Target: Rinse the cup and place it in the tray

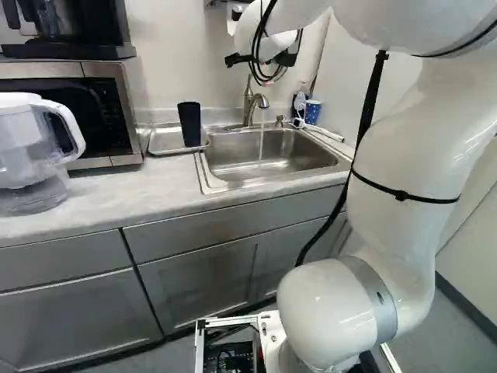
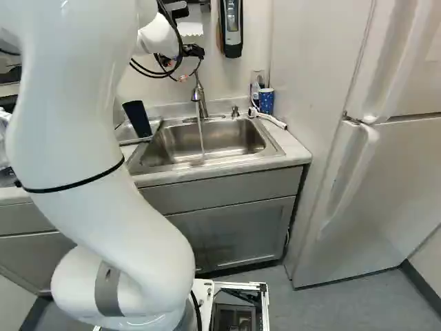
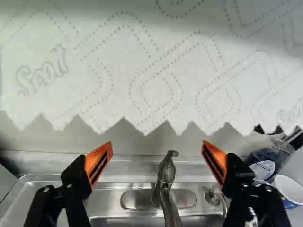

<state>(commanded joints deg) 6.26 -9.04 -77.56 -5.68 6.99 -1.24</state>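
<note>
Raised over the sink, my gripper stands at the back wall in the left base view. In the wrist view the gripper is open, its orange pads wide apart with nothing held. The dark cup is at the right part of the metal tray, left of the sink; it looks upright in the left base view and leaning in the right base view. Water runs from the faucet into the sink. A white paper towel with a jagged edge hangs close ahead of the gripper.
A blue patterned cup and a white cord or tube lie at the sink's back right corner. Left along the counter are a water pitcher and a microwave. A fridge stands at the right.
</note>
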